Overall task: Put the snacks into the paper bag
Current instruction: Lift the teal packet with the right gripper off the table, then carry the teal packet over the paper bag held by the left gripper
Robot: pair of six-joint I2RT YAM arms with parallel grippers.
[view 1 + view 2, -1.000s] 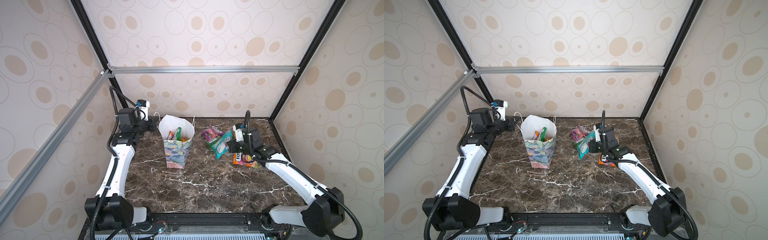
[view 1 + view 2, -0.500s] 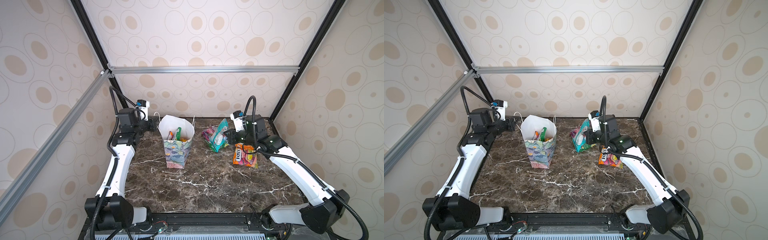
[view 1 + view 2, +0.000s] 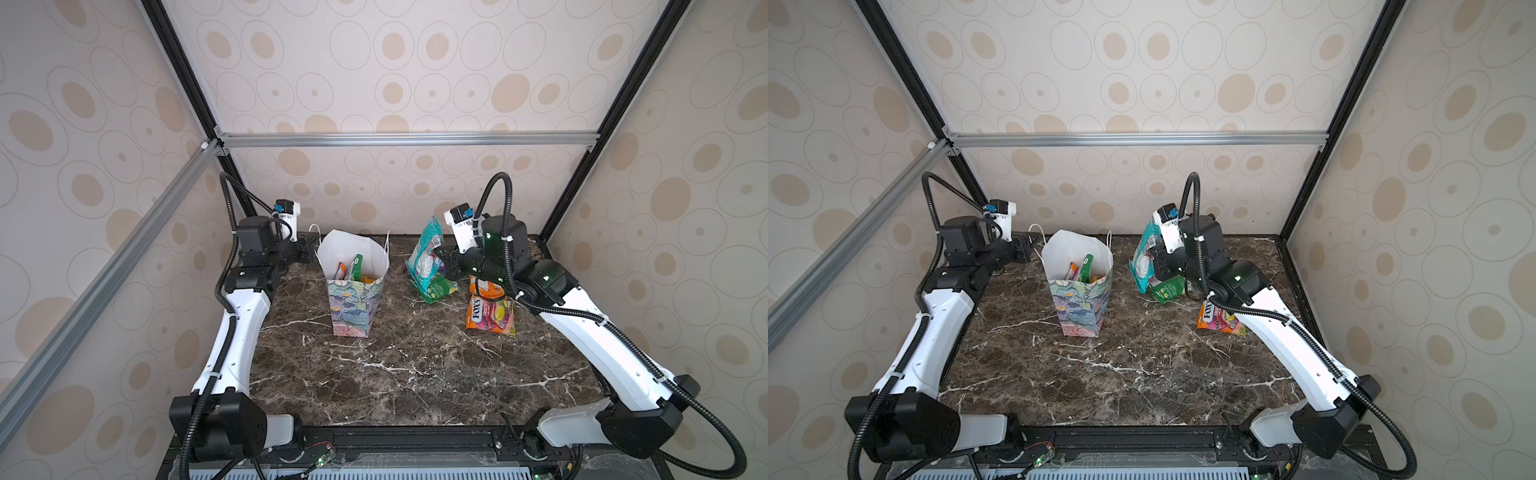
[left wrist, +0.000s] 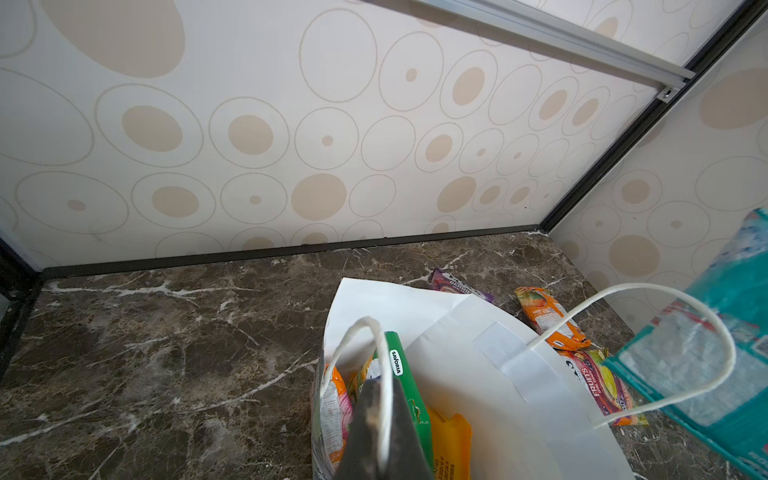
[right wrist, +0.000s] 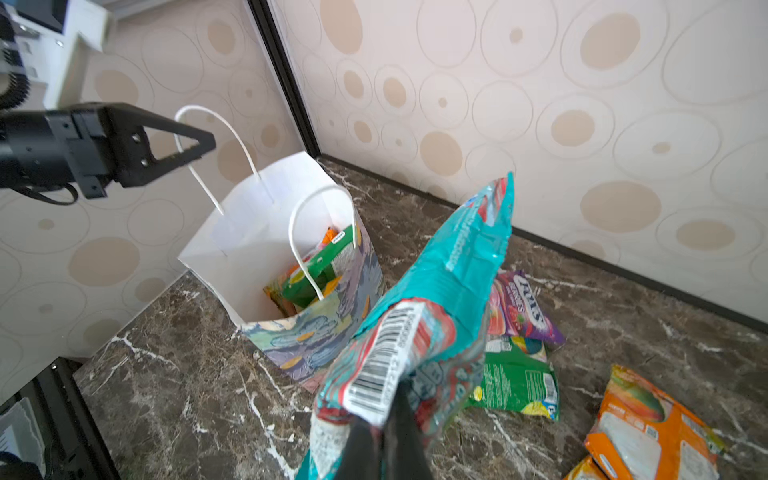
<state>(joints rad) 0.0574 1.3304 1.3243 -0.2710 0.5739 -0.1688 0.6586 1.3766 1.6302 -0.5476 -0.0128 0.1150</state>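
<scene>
The paper bag [image 3: 353, 299] [image 3: 1079, 303] stands upright and open at the back left of the table, with a green packet [image 4: 403, 374], a yellow packet [image 4: 451, 440] and an orange one inside. My left gripper [image 3: 309, 249] [image 4: 380, 399] is shut on one of the bag's white cord handles [image 5: 195, 112]. My right gripper [image 3: 442, 262] [image 5: 384, 419] is shut on a teal snack packet [image 5: 453, 282] [image 3: 1144, 253]. It holds that packet upright above the table, to the right of the bag and about level with its rim.
Snacks lie on the marble below and beside my right gripper: a green packet [image 3: 438, 289] [image 5: 515, 374], a purple one [image 5: 519, 307], an orange one [image 5: 648, 428] and a multicolour FOX'S packet [image 3: 490, 316]. The back wall stands close behind the bag.
My right gripper has lifted the teal packet off the table and carried it up and slightly toward the bag. The left arm and the bag have not moved.
</scene>
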